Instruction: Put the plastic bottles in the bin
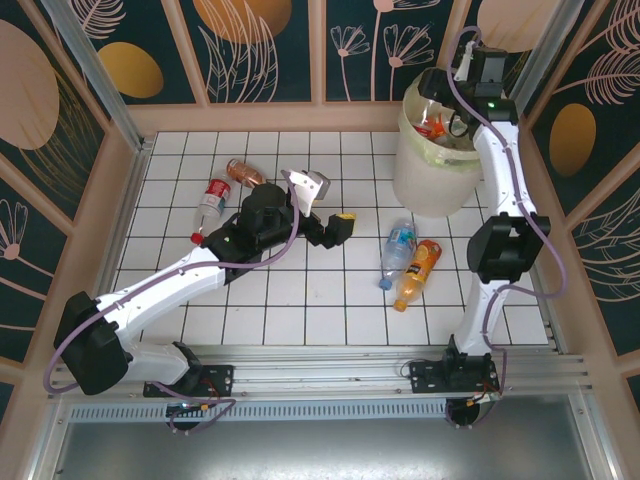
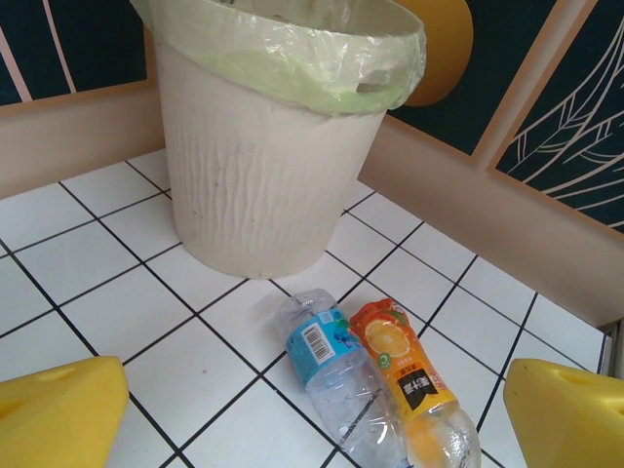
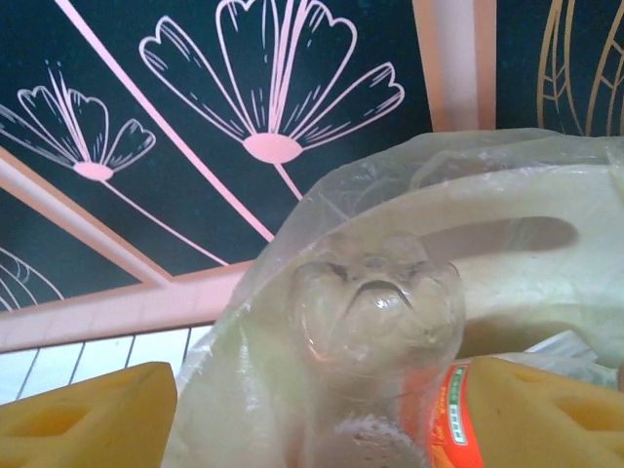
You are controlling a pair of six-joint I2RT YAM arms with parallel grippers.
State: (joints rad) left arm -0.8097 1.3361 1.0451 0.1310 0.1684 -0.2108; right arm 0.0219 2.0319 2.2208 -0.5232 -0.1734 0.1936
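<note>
- While the right gripper (image 3: pixel 317 414) hangs over the mouth of the bin (image 2: pixel 263 175), a clear bottle with an orange-red label (image 3: pixel 375 302) sits between its jaws, base toward the wrist camera; the jaws stand apart, with the label against one finger and a gap at the other; I judge the drop to be the step in hand.
- Spread wide and empty, the left gripper (image 1: pixel 325 205) faces a blue-labelled bottle (image 2: pixel 327 375) and an orange-labelled bottle (image 2: pixel 405 385); they lie touching, side by side, on the tiles (image 2: pixel 185 375) near the bin's foot.
- Two more lie well apart from the bin, at the far left: a red-labelled bottle (image 1: pixel 210 205) and an amber bottle (image 1: pixel 243 172).
- Next, as I read it, the left arm lowers onto one of the near pair; it must straddle a single bottle, since its neighbour lies against it and could roll or get caught.
</note>
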